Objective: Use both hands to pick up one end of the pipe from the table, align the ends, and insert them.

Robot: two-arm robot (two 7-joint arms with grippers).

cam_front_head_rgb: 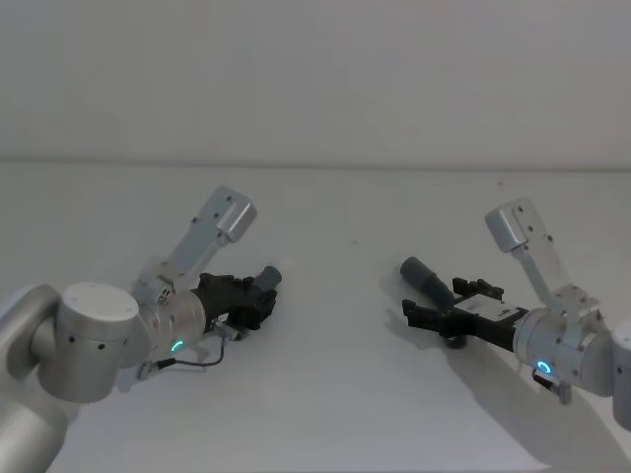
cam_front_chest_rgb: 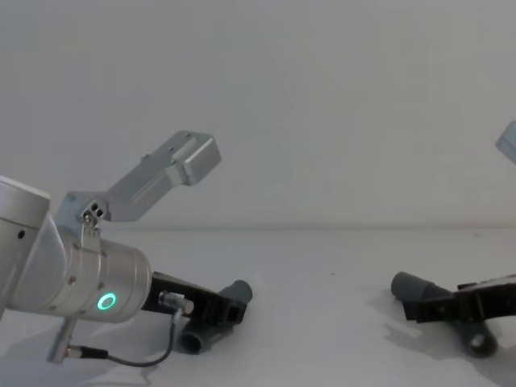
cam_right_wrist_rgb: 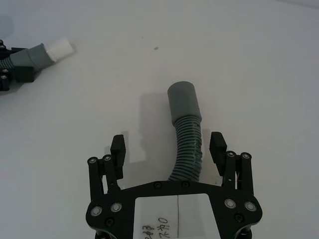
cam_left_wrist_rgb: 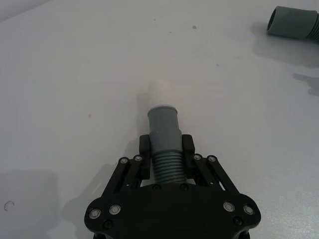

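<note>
Head high, chest low — 2 wrist views near table (cam_front_head_rgb: 325, 414).

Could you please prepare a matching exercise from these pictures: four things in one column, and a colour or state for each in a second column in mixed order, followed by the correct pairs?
Column 1
1. left gripper
2. right gripper
3. narrow end
4. wide collar

Column 2
A. open, one finger on each side of the right pipe piece
B. whitish
C. shut on the left pipe piece
D. dark grey

Pairs: 1-C, 2-A, 3-B, 4-D
</note>
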